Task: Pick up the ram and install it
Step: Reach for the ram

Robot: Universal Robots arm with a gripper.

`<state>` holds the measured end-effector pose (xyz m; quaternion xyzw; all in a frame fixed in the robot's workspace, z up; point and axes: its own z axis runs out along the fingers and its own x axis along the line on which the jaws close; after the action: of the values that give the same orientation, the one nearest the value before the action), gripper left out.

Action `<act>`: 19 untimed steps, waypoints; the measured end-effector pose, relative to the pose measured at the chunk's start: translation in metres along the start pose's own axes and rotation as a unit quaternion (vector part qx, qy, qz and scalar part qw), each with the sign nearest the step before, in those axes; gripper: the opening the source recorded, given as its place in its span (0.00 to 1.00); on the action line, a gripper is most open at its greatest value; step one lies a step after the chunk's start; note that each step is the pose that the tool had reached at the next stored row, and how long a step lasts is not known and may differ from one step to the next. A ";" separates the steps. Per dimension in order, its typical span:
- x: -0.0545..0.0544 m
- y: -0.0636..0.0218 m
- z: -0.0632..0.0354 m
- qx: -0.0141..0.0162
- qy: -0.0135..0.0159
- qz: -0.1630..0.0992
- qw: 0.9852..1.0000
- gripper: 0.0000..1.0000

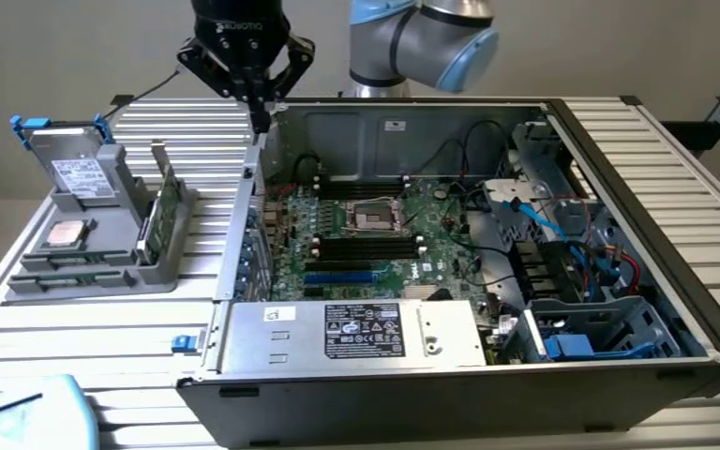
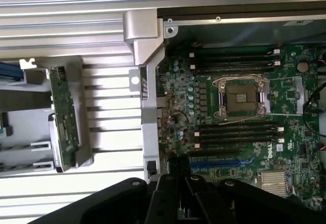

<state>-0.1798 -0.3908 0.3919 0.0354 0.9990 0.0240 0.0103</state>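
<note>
In the exterior view my gripper (image 1: pixel 258 101) hangs shut and empty above the far left corner of the open computer case (image 1: pixel 241 225). Left of the case, a grey holder (image 1: pixel 85 272) has green boards standing on edge in its right side. The narrow one looks like the ram (image 1: pixel 150 230), though it is hard to tell from the broader card next to it. In the wrist view the ram (image 2: pixel 65 142) stands apart from my gripper (image 2: pixel 178 183), whose black fingers are pressed together. Black memory slots (image 2: pixel 237 132) lie beside the processor socket (image 2: pixel 242 96).
The holder also carries a hard drive (image 1: pixel 79 173) and a small silver chip (image 1: pixel 67 234). A power supply (image 1: pixel 353 333) fills the case's near side. Cables and drive cages (image 1: pixel 585 281) crowd the side on the exterior view's right. A ribbed metal table (image 1: pixel 110 328) lies all around.
</note>
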 end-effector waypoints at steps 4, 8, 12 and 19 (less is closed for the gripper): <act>0.018 0.0001 0.0001 0.000 0.000 0.000 1.000 0.10; 0.036 0.0000 0.0004 0.000 0.000 0.000 1.000 0.10; 0.055 -0.0003 0.0009 0.000 0.000 0.000 1.000 0.10; 0.087 -0.0013 0.0025 0.000 0.000 0.000 1.000 0.10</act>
<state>-0.2661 -0.3858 0.3876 0.0354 0.9990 0.0241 0.0102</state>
